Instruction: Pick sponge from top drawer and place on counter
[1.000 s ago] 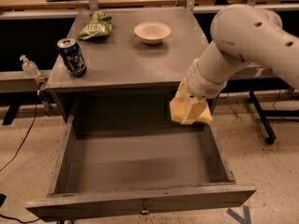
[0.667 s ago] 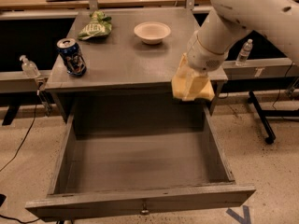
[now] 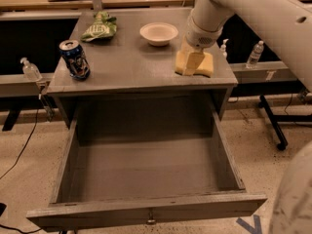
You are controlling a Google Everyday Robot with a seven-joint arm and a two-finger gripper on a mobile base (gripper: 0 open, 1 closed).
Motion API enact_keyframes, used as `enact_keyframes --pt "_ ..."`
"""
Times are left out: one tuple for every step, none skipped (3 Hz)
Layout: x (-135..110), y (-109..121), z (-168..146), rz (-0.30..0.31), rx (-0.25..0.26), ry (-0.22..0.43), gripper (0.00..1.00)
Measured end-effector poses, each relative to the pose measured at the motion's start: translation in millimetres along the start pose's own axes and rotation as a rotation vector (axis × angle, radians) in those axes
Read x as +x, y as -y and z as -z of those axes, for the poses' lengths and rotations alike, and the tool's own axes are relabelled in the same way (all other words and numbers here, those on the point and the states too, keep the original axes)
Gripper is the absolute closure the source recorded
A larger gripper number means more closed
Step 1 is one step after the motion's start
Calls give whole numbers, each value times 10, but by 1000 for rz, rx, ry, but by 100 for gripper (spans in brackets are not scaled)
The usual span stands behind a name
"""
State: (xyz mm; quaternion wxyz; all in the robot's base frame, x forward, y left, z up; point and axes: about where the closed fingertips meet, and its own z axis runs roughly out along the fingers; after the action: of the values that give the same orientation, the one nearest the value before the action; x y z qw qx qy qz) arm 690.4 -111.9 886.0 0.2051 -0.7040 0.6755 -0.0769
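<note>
Since a second ago my gripper has carried the sponge up from over the open top drawer and onto the area above the counter. The sponge is now at the counter's right front part, nearer me than the white bowl, pinched between my fingers from above. Its underside seems to touch the surface; I cannot be sure.

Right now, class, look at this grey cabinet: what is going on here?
The robot's gripper is shut on the pale yellow sponge, holding it at the right front part of the counter; whether the sponge touches the surface cannot be told. The top drawer is pulled wide open with no sponge in it. A white bowl, a soda can and a green snack bag also sit on the counter.
</note>
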Motion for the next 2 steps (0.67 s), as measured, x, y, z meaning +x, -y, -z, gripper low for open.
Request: enact_keyframes --pt "-76 319 -160 -58 52 53 82" --pt "-89 365 -193 -65 58 61 60"
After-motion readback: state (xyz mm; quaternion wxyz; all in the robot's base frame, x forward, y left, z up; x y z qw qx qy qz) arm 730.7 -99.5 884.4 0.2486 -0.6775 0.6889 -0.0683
